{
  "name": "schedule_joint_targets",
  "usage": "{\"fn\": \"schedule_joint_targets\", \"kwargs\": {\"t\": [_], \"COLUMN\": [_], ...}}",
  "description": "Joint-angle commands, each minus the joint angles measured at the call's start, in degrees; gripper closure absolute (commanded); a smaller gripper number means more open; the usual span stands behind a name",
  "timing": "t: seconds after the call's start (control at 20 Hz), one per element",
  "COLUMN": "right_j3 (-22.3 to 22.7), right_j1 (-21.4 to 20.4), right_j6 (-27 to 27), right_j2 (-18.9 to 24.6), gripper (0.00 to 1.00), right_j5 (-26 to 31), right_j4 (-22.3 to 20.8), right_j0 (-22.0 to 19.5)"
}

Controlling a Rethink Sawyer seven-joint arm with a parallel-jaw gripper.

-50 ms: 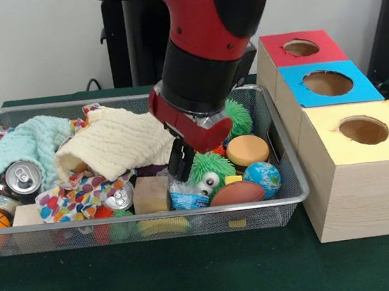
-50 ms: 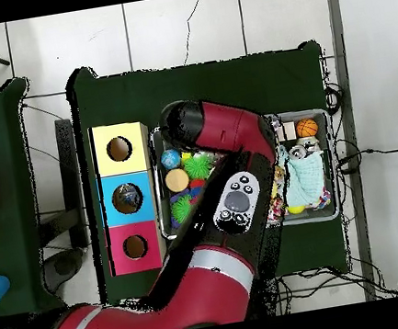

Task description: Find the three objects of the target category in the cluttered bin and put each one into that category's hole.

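Gripper above the bin, over the crumpled bottle

I see the clear plastic bottle point(image 1: 188, 194) at the wire bin's point(image 1: 285, 198) front, beside the green fuzzy toy point(image 1: 210, 168). My gripper point(image 1: 180, 162) reaches over it; its dark fingers are closed. The three holed boxes point(image 1: 352, 170) stand alongside.

Nothing could be read from where I stood: the blue label on the small packet point(image 1: 189, 199) under the gripper point(image 1: 180, 162) carried print too small to make out (the can tops point(image 1: 22, 178) showed only bare metal), and the three boxes point(image 1: 328, 82) bore no lettering.
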Motion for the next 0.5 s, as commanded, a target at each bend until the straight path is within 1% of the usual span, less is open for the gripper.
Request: {"fn": "schedule_joint_targets", "kwargs": {"t": [0.05, 0.1, 0.15, 0.2, 0.3, 0.45, 0.5], "right_j3": [5.40, 5.48, 5.18, 5.22, 3.87, 3.10, 3.33], "right_j1": [-2.17, -1.56, -1.14, -0.93, 0.39, 1.70, 1.84], "right_j6": [4.85, 4.98, 4.80, 5.52, 8.48, 11.97, 12.39], "right_j2": [10.36, 10.83, 10.18, 9.81, 7.15, 4.74, 4.48], "gripper": [1.00, 1.00, 1.00, 0.00, 0.00, 0.00, 0.00], "right_j5": [5.39, 4.29, 3.95, 4.24, 6.10, 10.17, 10.15], "right_j4": [2.03, 2.03, 1.04, 0.41, -0.13, -0.42, -0.43], "right_j0": [-2.77, -3.04, -2.75, -2.43, -0.98, 0.43, 0.70]}}
